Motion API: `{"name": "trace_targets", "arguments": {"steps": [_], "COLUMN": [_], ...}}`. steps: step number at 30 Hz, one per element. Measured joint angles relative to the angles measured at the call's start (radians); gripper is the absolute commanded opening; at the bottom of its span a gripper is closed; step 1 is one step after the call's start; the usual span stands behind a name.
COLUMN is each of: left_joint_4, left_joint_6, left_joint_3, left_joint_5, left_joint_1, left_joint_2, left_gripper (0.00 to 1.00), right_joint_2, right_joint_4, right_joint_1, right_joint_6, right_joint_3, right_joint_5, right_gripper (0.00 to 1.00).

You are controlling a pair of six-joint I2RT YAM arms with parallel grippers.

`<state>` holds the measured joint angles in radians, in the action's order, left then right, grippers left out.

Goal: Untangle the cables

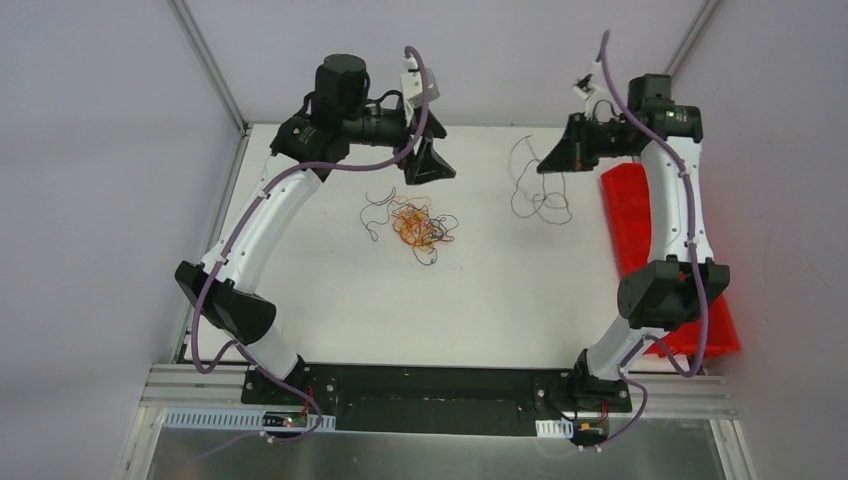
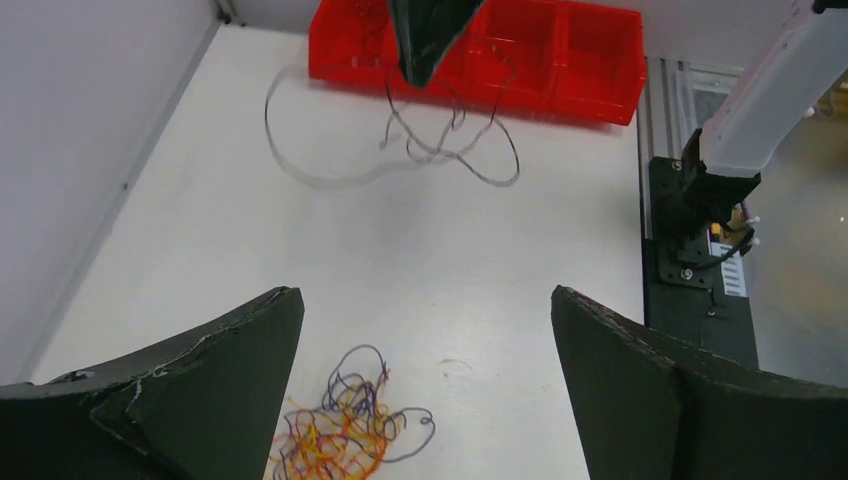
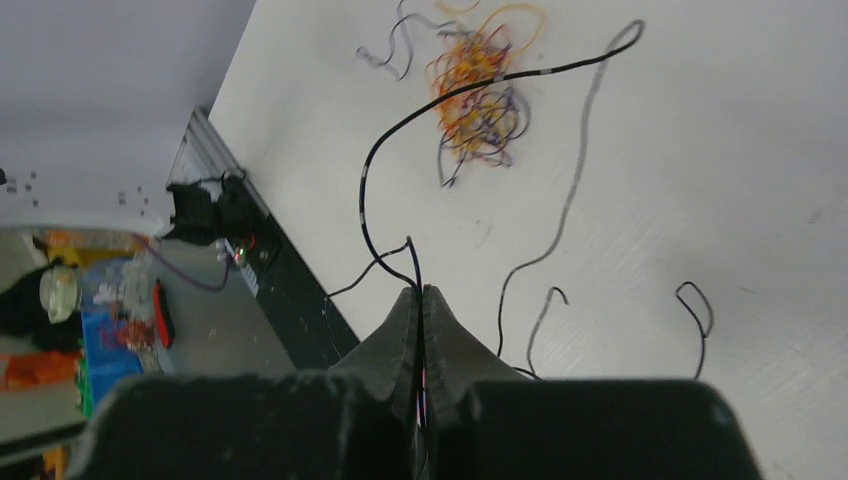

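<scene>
I count two grippers, one knot of cables, one strand apart from it, and one bin. My left gripper (image 1: 428, 165) hangs over the far side of the table (image 1: 300, 300) with its jaws spread wide and nothing between them. The tangle of cables (image 1: 420, 225), orange, red, yellow and dark purple, lies on the table just near of it. My right gripper (image 1: 553, 160) is closed tight on a single dark strand (image 1: 535, 185), whose loops hang beneath it. The right wrist view shows that pinch. The red bin (image 1: 625, 220) sits at the right edge, half behind my right arm; the left wrist view shows its compartments, though not what they contain
</scene>
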<state>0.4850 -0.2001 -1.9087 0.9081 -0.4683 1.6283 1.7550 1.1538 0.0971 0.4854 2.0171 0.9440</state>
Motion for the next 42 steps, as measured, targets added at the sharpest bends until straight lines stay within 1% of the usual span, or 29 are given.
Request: {"name": "trace_targets", "arguments": {"steps": [4, 8, 11, 15, 18, 20, 22, 24, 25, 27, 28, 31, 34, 36, 37, 40, 41, 42], "left_joint_4": [-0.001, -0.003, -0.007, -0.011, -0.037, -0.057, -0.08, -0.106, -0.126, -0.173, -0.203, -0.325, -0.424, -0.486, -0.516, -0.587, -0.607, -0.624], "left_joint_6": [-0.121, -0.224, -0.294, -0.342, -0.331, -0.304, -0.265, -0.222, -0.188, -0.123, -0.081, 0.061, 0.23, 0.329, 0.376, 0.497, 0.53, 0.558], "left_joint_3": [-0.025, -0.003, 0.049, 0.116, 0.147, 0.159, 0.173, 0.189, 0.202, 0.238, 0.261, 0.335, 0.36, 0.36, 0.36, 0.36, 0.36, 0.36], "left_joint_5": [0.01, 0.016, 0.007, -0.023, -0.047, -0.055, -0.056, -0.055, -0.056, -0.064, -0.074, -0.113, -0.161, -0.186, -0.19, -0.208, -0.207, -0.205], "left_joint_1": [-0.097, -0.169, -0.218, -0.26, -0.27, -0.27, -0.27, -0.27, -0.27, -0.271, -0.271, -0.271, -0.27, -0.27, -0.27, -0.27, -0.27, -0.27], "left_joint_2": [0.01, 0.012, 0.013, 0.013, 0.015, 0.018, 0.019, 0.019, 0.019, 0.019, 0.019, 0.018, 0.018, 0.018, 0.018, 0.018, 0.018, 0.018], "left_gripper": [0.99, 0.99, 0.99, 0.98, 0.81, 0.67, 0.51, 0.4, 0.32, 0.09, 0.0, 0.0, 0.0, 0.01, 0.07, 0.13, 0.16, 0.23], "right_joint_2": [-0.099, -0.188, -0.232, -0.254, -0.256, -0.259, -0.274, -0.309, -0.327, -0.376, -0.397, -0.463, -0.497, -0.505, -0.509, -0.516, -0.519, -0.521], "right_joint_4": [0.082, 0.111, 0.113, 0.111, 0.103, 0.082, 0.03, -0.059, -0.103, -0.228, -0.29, -0.513, -0.681, -0.762, -0.8, -0.874, -0.888, -0.899], "right_joint_1": [-0.137, -0.258, -0.316, -0.365, -0.386, -0.392, -0.393, -0.393, -0.393, -0.393, -0.393, -0.393, -0.393, -0.394, -0.396, -0.399, -0.4, -0.401], "right_joint_6": [0.089, 0.123, 0.125, 0.121, 0.105, 0.082, 0.04, -0.029, -0.064, -0.167, -0.218, -0.405, -0.576, -0.665, -0.704, -0.782, -0.798, -0.809], "right_joint_3": [-0.106, -0.145, -0.156, -0.163, -0.163, -0.167, -0.192, -0.245, -0.272, -0.341, -0.371, -0.464, -0.524, -0.546, -0.555, -0.573, -0.578, -0.583], "right_joint_5": [-0.006, -0.017, -0.023, -0.034, -0.044, -0.047, -0.051, -0.061, -0.066, -0.076, -0.083, -0.132, -0.214, -0.268, -0.297, -0.364, -0.383, -0.394], "right_gripper": [0.0, 0.0, 0.0, 0.0, 0.0, 0.0, 0.0, 0.0, 0.0, 0.0, 0.0, 0.0, 0.0, 0.0, 0.0, 0.0, 0.0, 0.0]}}
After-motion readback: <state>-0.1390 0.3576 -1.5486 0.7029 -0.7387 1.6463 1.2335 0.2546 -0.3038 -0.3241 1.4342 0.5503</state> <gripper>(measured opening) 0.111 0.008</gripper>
